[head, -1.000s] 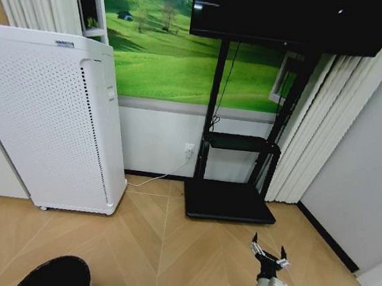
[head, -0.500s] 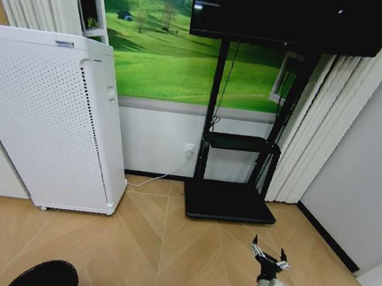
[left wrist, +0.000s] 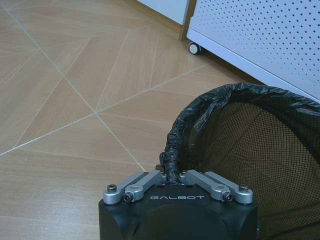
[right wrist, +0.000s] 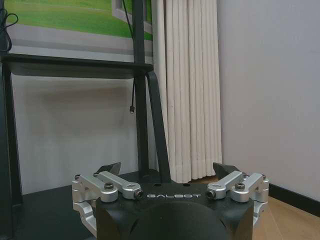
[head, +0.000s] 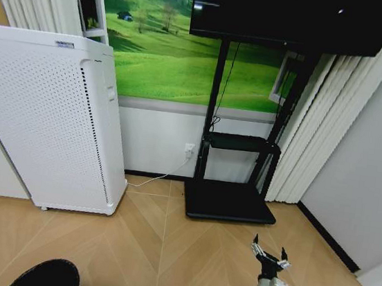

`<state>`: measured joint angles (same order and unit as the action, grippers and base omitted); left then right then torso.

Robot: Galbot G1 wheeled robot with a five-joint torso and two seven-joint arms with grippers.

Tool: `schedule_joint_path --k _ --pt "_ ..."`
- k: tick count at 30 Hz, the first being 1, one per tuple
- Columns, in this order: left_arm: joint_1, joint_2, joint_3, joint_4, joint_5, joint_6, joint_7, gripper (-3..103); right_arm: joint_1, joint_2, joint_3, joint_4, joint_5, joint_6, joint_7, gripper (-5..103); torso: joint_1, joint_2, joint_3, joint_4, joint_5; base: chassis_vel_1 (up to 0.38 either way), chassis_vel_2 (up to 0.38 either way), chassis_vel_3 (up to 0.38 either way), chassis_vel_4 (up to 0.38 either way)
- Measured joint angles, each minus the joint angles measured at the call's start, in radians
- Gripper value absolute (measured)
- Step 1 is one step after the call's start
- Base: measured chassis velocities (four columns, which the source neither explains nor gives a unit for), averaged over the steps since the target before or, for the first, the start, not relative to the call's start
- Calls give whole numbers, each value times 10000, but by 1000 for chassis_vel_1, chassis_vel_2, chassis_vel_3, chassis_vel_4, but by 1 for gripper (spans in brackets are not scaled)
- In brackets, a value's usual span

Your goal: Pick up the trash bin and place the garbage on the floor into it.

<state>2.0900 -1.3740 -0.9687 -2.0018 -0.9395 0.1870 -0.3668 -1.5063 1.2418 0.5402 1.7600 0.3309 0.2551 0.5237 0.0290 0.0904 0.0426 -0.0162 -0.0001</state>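
- The trash bin [head: 49,275] sits low at the bottom-left of the head view, over the wooden floor [head: 164,251], in front of the white perforated cabinet [head: 47,118].
- From the left wrist view, the left gripper [left wrist: 172,176] is clamped tight on the bin's rim, pinching the bunched edge of the black liner bag [left wrist: 185,130] between its closed fingers.
- Looking inside the bin [left wrist: 260,165]: a black mesh wall with the liner folded over the rim; in the part of the interior that shows, nothing lies in it, though the bottom is out of sight.
- Just beyond the bin, one caster wheel [left wrist: 194,48] of the cabinet rests on the floor.
- Over on the right side, the right gripper [head: 268,254] hangs above the floor with its fingers spread wide apart, holding nothing.
- The right wrist view shows those fingers [right wrist: 109,169] pointing towards the black TV stand [head: 230,190], with its shelf [right wrist: 75,66] and the pale curtain [right wrist: 185,85] behind.
- The stand's flat base [head: 229,202] stands on the floor against the wall, well apart from the bin.
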Motion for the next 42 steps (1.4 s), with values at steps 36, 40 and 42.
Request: schedule_joint_path --k 36,40,42 --pt "1315 -252 -1637 -3251 4490 -3296 4646 100 -457 -302 -93 1100 -555 -592 -530 100 0 -3 0 2 2 0 0 0 0" --pt "458 172 -1544 -4031 4790 -3003 4351 100 -1609 -199 379 2876 -526 -953 -948 100 0 -3 0 2 0 0 0 0 0" --pt "94 439 -1390 -4286 4840 -2692 4037 100 -2060 -58 529 3524 -676 -997 -1015 100 0 -3 0 0 -3 0 0 0 0"
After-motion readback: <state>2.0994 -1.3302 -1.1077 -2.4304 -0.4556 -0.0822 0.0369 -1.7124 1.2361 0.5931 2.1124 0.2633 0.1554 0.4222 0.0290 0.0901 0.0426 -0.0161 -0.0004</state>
